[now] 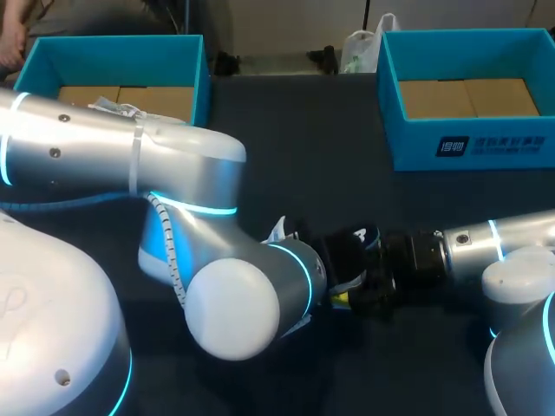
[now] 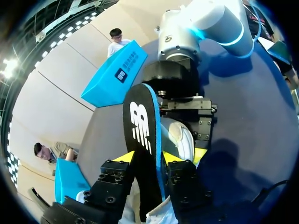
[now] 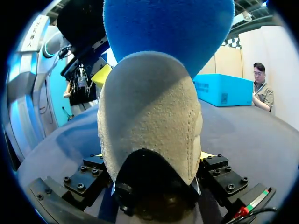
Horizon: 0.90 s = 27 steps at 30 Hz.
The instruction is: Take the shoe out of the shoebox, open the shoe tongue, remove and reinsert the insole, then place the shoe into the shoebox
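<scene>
Head view: shoe (image 1: pixel 351 251) on the near side of the right-hand shoebox (image 1: pixel 468 95), well apart from it, mostly hidden by both arms. Left wrist view only: left gripper (image 2: pixel 147 158) pinches the black insole (image 2: pixel 140 126), upright out of the shoe. Right wrist view: right gripper (image 3: pixel 152 157) clamped across the suede heel, the insole's blue underside above.

One shoe (image 3: pixel 149 130), one insole (image 2: pixel 140 126), two blue boxes — a left box (image 1: pixel 113 54) and a right box (image 1: pixel 416 143) — two robot arms, left arm (image 1: pixel 173 173), right arm (image 1: pixel 512 234), one table (image 1: pixel 303 130).
</scene>
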Available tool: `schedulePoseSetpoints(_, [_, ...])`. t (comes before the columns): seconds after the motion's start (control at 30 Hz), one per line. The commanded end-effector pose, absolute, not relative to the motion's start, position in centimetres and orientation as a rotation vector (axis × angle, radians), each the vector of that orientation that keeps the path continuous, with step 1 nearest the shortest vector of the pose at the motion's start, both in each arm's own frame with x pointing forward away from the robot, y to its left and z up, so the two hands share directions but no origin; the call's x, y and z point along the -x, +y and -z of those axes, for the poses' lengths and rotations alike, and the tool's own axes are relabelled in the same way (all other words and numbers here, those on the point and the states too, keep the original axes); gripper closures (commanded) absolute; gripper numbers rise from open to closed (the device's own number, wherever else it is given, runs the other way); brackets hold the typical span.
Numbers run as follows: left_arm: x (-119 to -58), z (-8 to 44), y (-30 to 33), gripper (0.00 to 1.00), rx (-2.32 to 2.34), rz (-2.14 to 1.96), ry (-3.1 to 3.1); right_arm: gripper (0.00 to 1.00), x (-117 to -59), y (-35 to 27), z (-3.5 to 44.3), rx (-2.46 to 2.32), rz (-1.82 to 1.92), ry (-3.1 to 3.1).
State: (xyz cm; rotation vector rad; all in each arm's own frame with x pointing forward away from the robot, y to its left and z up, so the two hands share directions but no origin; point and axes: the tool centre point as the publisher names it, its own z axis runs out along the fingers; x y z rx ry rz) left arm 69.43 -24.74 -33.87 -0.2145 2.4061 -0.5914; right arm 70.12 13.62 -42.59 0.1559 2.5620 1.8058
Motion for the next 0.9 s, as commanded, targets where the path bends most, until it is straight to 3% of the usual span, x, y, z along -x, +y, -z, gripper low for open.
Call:
schedulePoseSetpoints(0.03, [-69.4,34.4,-24.3,0.64,0.197,0.588,2.427,1.00,-70.0,13.9,42.8,-0.158,-1.800,2.565])
schedulePoseSetpoints(0.47, [-69.0,34.8,-24.7,0.53,0.198,0.601,2.384,1.00,-70.0,13.9,42.8,-0.158,-1.800,2.565])
schedulePoseSetpoints(0.9, [-70.3,35.2,-24.7,0.59,0.240,0.601,2.337,1.00,-70.0,13.9,42.8,-0.158,-1.800,2.565])
